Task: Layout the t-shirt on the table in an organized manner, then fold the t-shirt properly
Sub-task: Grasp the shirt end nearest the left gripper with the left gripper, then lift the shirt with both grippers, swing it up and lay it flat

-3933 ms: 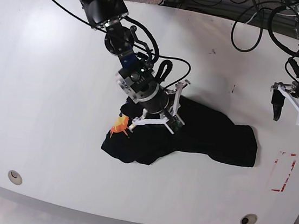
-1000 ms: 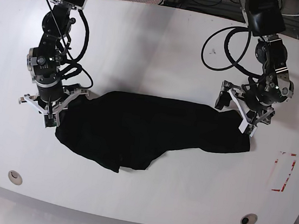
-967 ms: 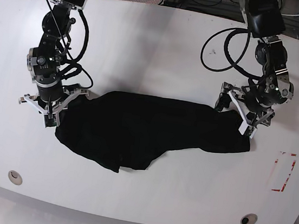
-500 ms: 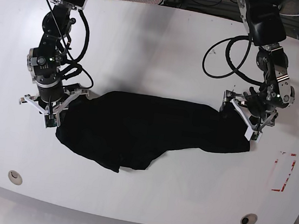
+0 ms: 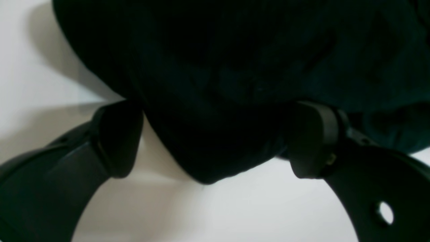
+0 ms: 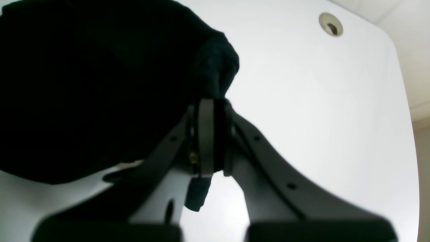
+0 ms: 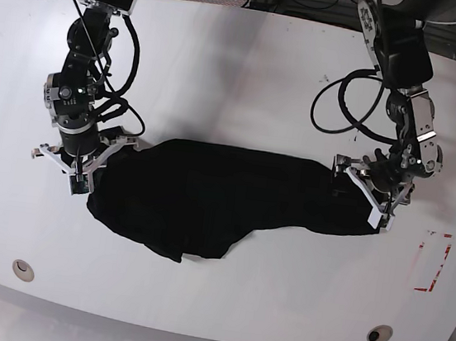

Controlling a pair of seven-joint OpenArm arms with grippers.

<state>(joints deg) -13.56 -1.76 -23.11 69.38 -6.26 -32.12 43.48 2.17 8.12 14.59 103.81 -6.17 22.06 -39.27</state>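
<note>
Shirt (image 7: pixel 224 199) lies stretched on the table (image 7: pixel 247 81), its long axis running between the two grippers. Right gripper (image 7: pixel 78 170) is clamped on one end of it. Left gripper (image 7: pixel 361 195) straddles the opposite corner with jaws spread wide, cloth between them but ungripped, so closing there likely comes next.

bare table (image 7: pixel 247 81) behind and in front of the t-shirt (image 7: pixel 216 198), both arms at its ends
</note>
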